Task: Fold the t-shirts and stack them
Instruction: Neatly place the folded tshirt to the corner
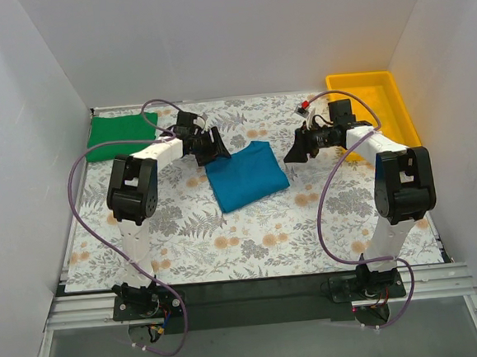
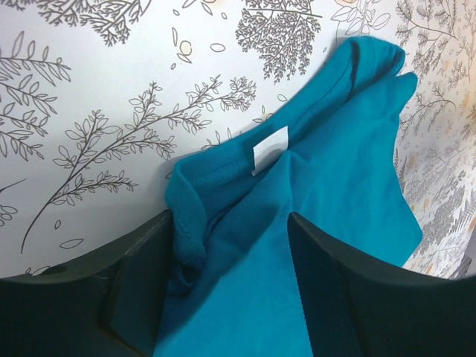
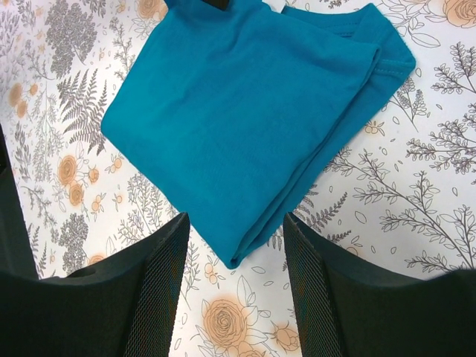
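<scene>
Left wrist, teal tee seemingly between fingers

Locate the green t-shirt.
In the top view, the green t-shirt lies folded in the far left corner, beyond the left gripper and apart from the teal t-shirt.

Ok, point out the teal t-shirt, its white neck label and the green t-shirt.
teal t-shirt [image 1: 248, 176]: top view, middle of folded cloth.
white neck label [image 2: 269, 149]: left wrist view, label's centre.
green t-shirt [image 1: 121, 135]: top view, middle of folded cloth.

White walls on 3 sides; floral-print cloth over table; metal rail at near edge.
</scene>
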Controlling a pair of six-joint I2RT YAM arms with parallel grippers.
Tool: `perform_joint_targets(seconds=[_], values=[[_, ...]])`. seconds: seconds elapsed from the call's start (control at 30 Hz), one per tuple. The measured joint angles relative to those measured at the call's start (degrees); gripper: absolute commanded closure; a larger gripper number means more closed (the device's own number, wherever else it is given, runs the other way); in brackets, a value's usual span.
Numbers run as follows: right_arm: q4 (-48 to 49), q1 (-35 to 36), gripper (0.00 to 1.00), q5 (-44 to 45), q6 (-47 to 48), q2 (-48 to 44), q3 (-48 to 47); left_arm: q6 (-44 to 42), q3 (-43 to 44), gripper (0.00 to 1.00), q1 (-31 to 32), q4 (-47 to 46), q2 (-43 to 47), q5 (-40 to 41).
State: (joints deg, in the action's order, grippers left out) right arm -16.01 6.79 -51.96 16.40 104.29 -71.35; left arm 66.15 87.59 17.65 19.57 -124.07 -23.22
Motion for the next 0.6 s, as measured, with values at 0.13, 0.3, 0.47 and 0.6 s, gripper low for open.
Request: perform_joint_targets(seconds=[0.13,0.3,0.47,0.6], values=[[0.0,0.0,0.4,-0.5,0.0,0.0,0.0,-1.6,0.7,0.34,-0.1,1.4,0.0,-0.6],[0.0,0.0,0.4,-0.8,0.0,0.0,0.0,-5.0,2.1,0.34,-0.6,5.0,-0.2,-3.2],[0.0,-0.2,0.4,-1.0,-0.1,0.0,0.0,-9.6,3.5,0.39,-0.7,9.5,-0.6,-4.3],[0.0,-0.4,0.4,-1.1,-0.1,0.0,0.0,-11.5,3.7,0.5,-0.7,11.0,-0.6,-3.4]])
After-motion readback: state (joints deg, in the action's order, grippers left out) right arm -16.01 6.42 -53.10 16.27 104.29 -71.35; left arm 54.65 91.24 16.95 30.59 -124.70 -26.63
